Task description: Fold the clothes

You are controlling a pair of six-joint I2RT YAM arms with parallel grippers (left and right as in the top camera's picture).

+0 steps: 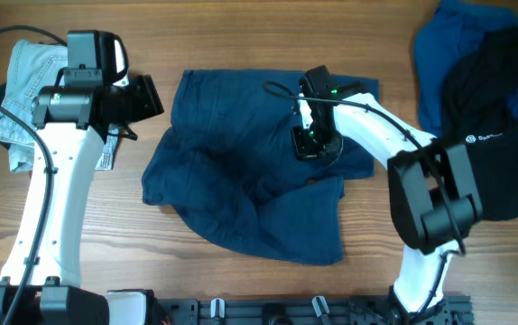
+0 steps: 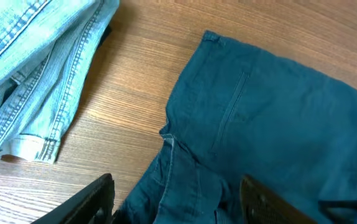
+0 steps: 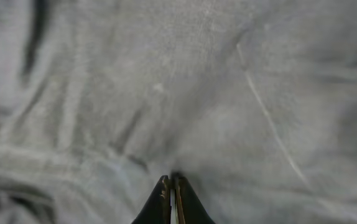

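A dark blue pair of shorts lies crumpled in the middle of the table. It also shows in the left wrist view. My left gripper is open and hovers over the garment's left edge, its two fingers either side of a seamed fold. My right gripper is pressed down on the upper right part of the shorts. In the right wrist view its fingers are shut together on a pucker of the cloth, which looks washed-out grey there.
A folded pair of light denim jeans lies at the far left, also in the left wrist view. A pile of black and blue clothes lies at the back right.
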